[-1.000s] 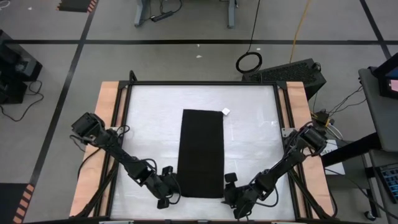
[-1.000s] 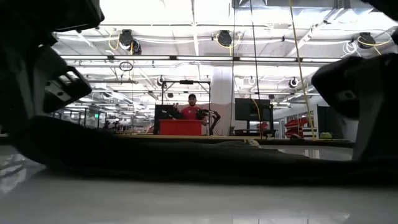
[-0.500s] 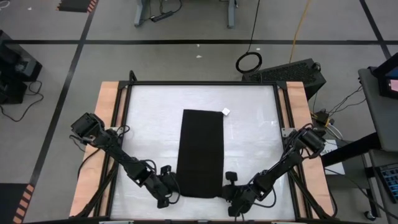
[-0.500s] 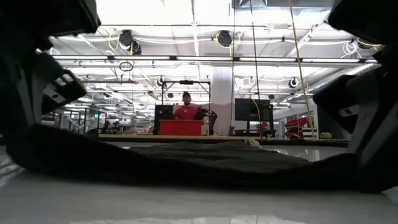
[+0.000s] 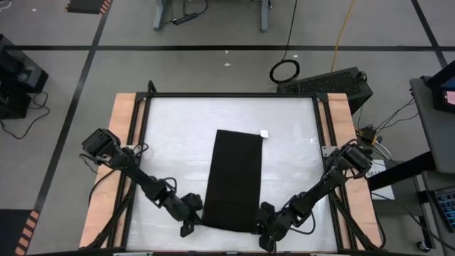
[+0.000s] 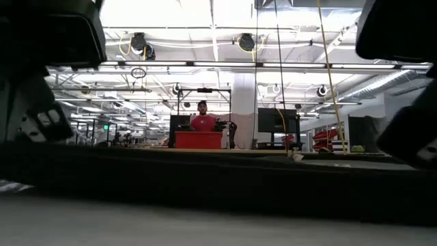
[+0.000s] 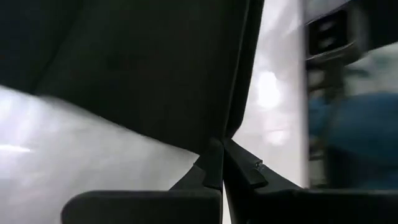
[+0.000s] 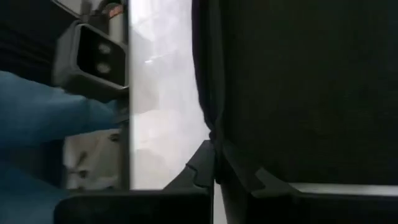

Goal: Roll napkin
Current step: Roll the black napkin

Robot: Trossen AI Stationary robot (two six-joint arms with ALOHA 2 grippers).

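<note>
Change: I see the napkin point(image 5: 235, 180) shifted right since a second ago, near edge lifted; right gripper point(image 5: 264, 222) has closed.
Left gripper point(image 5: 193, 217): pressed together on the near-left corner.
Right gripper: pinching the near-right corner.
Wrist views: cloth caught between fingertips point(image 7: 214, 163).
Low view: a person point(image 6: 202, 120) far behind.
Room: bare table point(image 5: 170, 135) around.
Tag point(image 5: 264, 133): white, writing probably unreadable.
</note>
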